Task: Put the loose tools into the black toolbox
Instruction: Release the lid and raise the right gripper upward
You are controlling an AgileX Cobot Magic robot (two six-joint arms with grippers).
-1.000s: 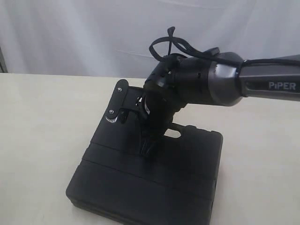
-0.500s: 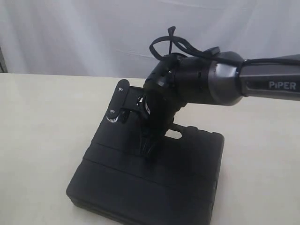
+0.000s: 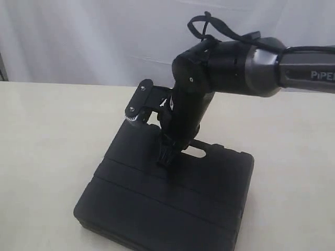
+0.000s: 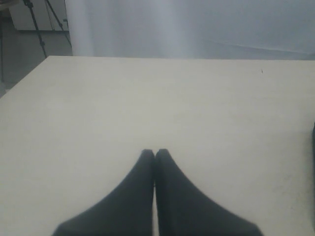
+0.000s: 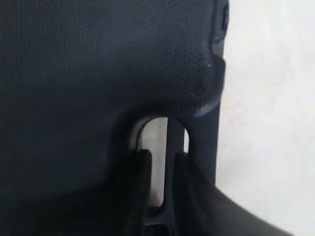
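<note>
Right arm risen, right end effector parted at toolbox handle, left end effector pressed together

The gripper's fingers, slightly apart, sit at the closed toolbox's slot; table beside.

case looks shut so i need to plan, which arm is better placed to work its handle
Right. The right claw sits at the slot handle of the flat black ribbed plastic toolbox. The left claw is shut and faces only pale tabletop.
</note>
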